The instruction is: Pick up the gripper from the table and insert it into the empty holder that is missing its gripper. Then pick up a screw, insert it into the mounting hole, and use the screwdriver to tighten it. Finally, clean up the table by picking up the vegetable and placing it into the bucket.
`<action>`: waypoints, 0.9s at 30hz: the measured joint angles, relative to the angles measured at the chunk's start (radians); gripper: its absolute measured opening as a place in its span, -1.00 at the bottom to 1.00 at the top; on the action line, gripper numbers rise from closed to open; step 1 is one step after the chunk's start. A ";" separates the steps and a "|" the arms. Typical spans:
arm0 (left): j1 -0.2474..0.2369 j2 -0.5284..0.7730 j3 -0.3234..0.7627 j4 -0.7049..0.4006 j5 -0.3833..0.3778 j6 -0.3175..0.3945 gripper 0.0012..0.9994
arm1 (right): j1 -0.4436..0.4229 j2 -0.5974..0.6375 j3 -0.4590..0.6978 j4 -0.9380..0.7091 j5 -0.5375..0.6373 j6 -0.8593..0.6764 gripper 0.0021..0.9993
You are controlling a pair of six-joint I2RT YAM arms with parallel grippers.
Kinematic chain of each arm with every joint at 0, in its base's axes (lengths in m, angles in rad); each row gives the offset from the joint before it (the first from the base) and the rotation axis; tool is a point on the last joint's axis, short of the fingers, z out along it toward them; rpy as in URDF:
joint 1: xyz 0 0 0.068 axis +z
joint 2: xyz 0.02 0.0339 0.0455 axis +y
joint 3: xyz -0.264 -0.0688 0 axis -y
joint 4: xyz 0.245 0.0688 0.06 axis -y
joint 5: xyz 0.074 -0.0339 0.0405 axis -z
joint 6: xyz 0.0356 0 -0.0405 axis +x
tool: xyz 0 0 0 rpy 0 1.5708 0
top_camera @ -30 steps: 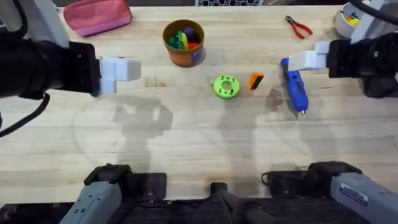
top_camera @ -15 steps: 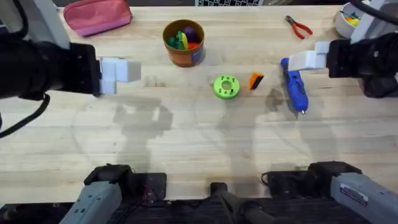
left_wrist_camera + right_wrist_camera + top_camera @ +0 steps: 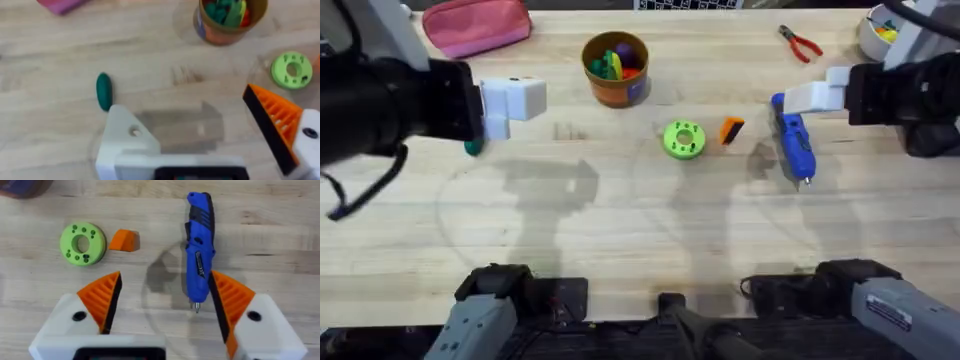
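The orange piece [image 3: 731, 130] [image 3: 124, 240] lies on the table [image 3: 640, 230] beside a green holed disc [image 3: 683, 139]. My left gripper [image 3: 525, 100] [image 3: 182, 102] hangs open; one finger is a bare white mount with the mounting hole [image 3: 134, 131], the other carries an orange pad. The dark green vegetable [image 3: 104, 91] [image 3: 472, 148] lies under it. My right gripper [image 3: 825, 92] [image 3: 165, 277] is open above the blue screwdriver [image 3: 794, 140] [image 3: 200, 250], both orange pads on. The orange bucket [image 3: 615, 68] [image 3: 230, 20] stands at the back. A screw is hidden from me.
A pink pouch [image 3: 475, 25] lies at the far left. Red pliers [image 3: 800, 43] and a white bowl [image 3: 878, 32] sit at the far right. The front half of the table is bare wood.
My left gripper has shifted slightly toward the far edge, uncovering a bit of the vegetable. The right arm and the objects have not moved.
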 joint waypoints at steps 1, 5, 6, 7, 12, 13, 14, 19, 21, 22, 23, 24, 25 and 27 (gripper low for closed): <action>0.000 -0.034 -0.033 0.042 0.004 0.000 0.97 | 0.000 0.000 0.000 0.000 0.000 0.000 0.99; 0.000 -0.212 -0.189 0.202 0.027 0.000 0.97 | 0.000 0.000 0.000 0.000 0.000 0.000 0.99; 0.000 -0.259 -0.232 0.246 0.034 0.000 0.97 | 0.000 0.000 0.000 0.000 0.000 0.000 0.99; 0.000 -0.302 -0.276 0.291 0.044 0.000 0.97 | 0.000 0.000 0.000 0.000 0.000 0.000 0.99; 0.000 -0.473 -0.509 0.533 0.112 0.000 0.97 | 0.000 0.000 0.000 0.000 0.000 0.000 0.99; 0.000 -0.497 -0.556 0.582 0.131 0.000 0.97 | 0.000 0.000 0.000 0.000 0.000 0.000 0.99; 0.000 -0.519 -0.603 0.633 0.153 0.000 0.98 | 0.000 0.000 0.000 0.000 0.000 0.000 0.99; 0.000 -0.567 -0.786 0.865 0.278 0.000 0.97 | 0.000 0.000 0.000 0.000 0.000 0.000 0.99; 0.000 -0.575 -0.837 0.944 0.341 0.000 0.97 | 0.000 0.000 0.000 0.000 0.000 0.000 0.99; 0.000 -0.579 -0.859 0.979 0.374 0.000 0.97 | 0.000 0.000 0.000 0.000 0.000 0.000 0.99; 0.000 -0.581 -0.876 1.015 0.407 0.000 0.97 | 0.000 0.000 0.000 0.000 0.000 0.000 0.99; 0.000 -0.583 -0.890 1.047 0.440 0.000 0.97 | 0.000 0.000 0.000 0.000 0.000 0.000 0.99; 0.000 -0.585 -0.903 1.074 0.469 0.000 0.97 | 0.000 0.000 0.000 0.000 0.000 0.000 0.99; 0.000 -0.587 -0.924 1.116 0.528 0.000 0.98 | 0.000 0.000 0.000 0.000 0.000 0.000 0.99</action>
